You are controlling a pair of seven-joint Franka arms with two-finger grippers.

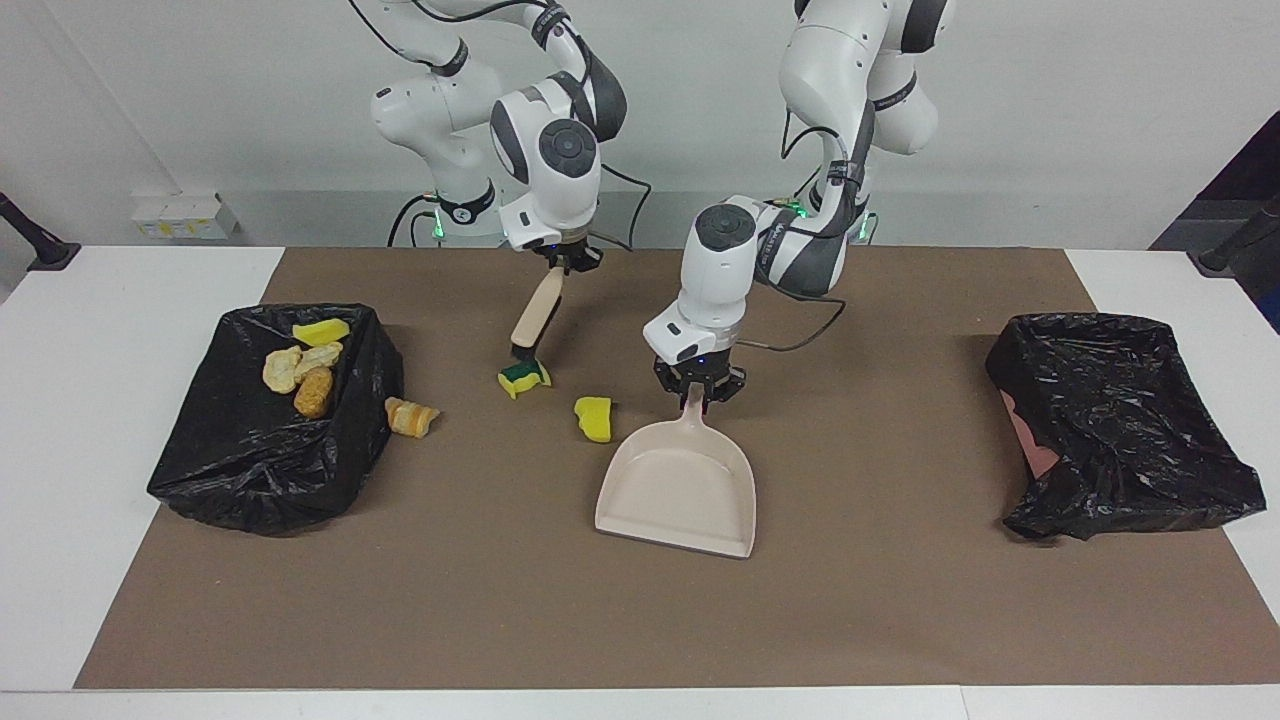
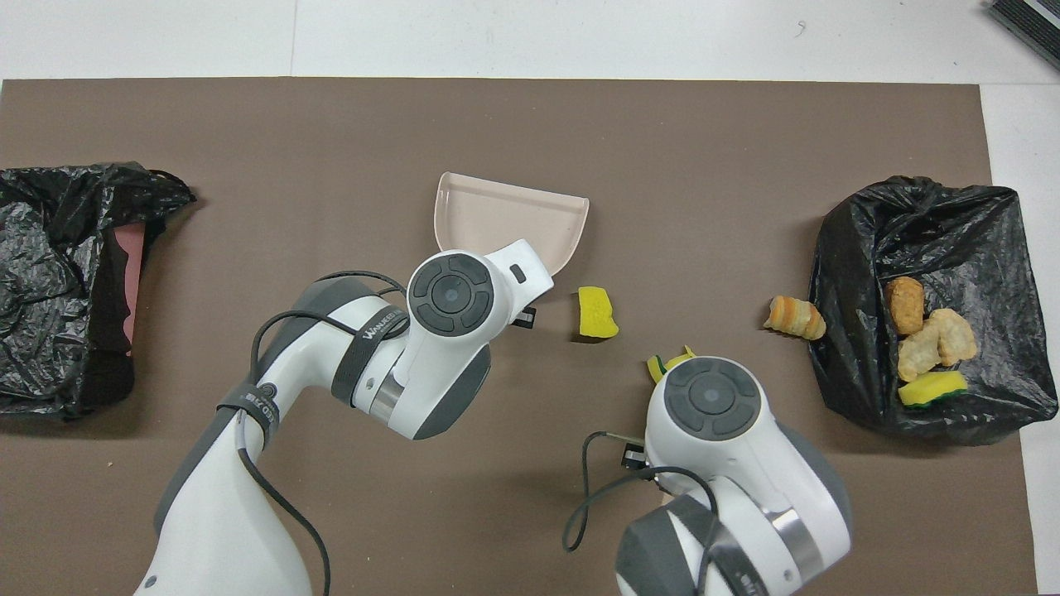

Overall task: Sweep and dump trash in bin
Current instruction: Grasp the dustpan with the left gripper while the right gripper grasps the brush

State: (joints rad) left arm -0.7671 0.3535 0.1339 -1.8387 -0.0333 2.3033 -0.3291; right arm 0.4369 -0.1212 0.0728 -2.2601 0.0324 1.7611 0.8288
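left tool (image 1: 697, 392): pinching dustpan (image 1: 677, 490) handle, pan's open edge facing away from robot
right tool (image 1: 565, 260): pinching brush (image 1: 535, 312), bristles at green sponge (image 1: 523, 376), still being moved

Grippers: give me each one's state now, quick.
Left gripper: shut on the dustpan handle.
Right gripper: shut on the brush handle.
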